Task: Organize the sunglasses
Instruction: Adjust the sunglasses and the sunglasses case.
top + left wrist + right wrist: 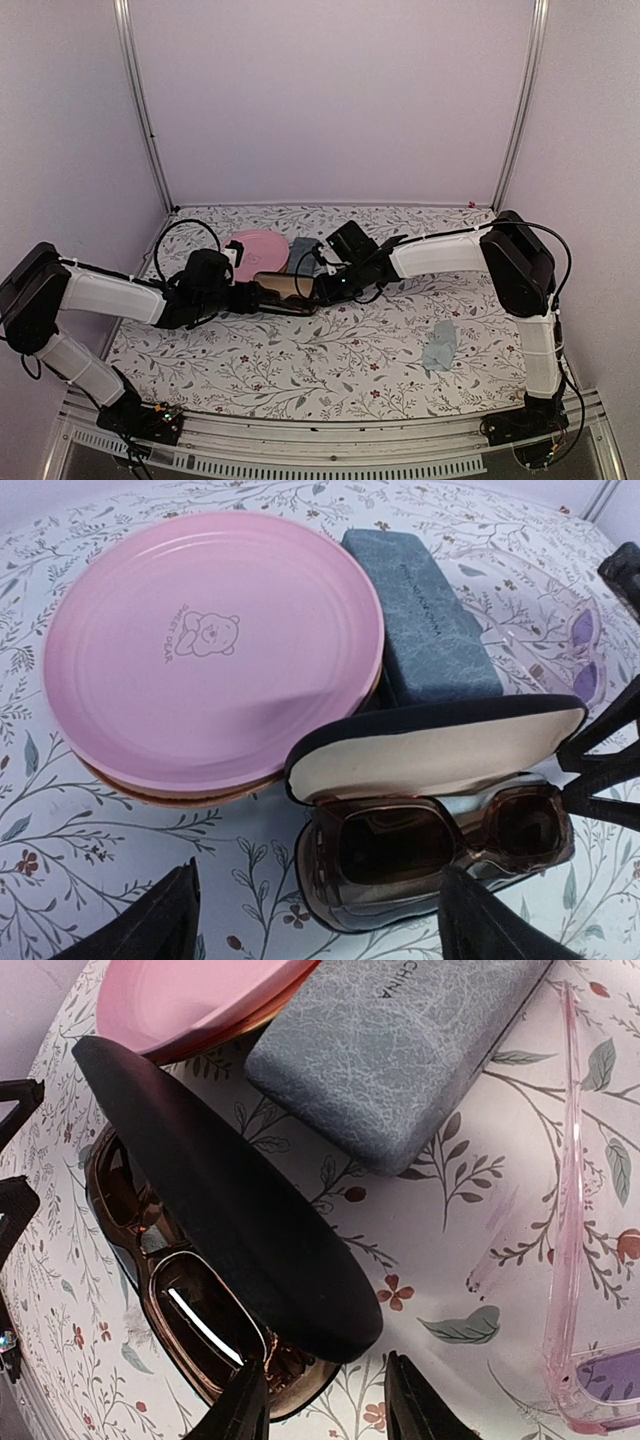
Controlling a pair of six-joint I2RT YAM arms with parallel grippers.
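The reddish-brown sunglasses (440, 842) with dark lenses lie in the open black oval case (430, 742), whose lid stands raised over them. They also show in the right wrist view (190, 1320) and the top view (285, 290). My left gripper (320, 925) is wide open just in front of the case's left end. My right gripper (325, 1410) is partly closed at the case's other end, one fingertip (240, 1405) against the lower rim. The pale pinkish sunglasses (572, 1210) lie on the table beside the right gripper and show in the left wrist view (585, 650).
A stack of pink plates (210, 650) sits just behind the black case. A grey-blue rectangular case (425, 620) lies between the plates and the pale sunglasses. A small light blue cloth (440, 346) lies at the front right. White walls enclose the flowered table (300, 370).
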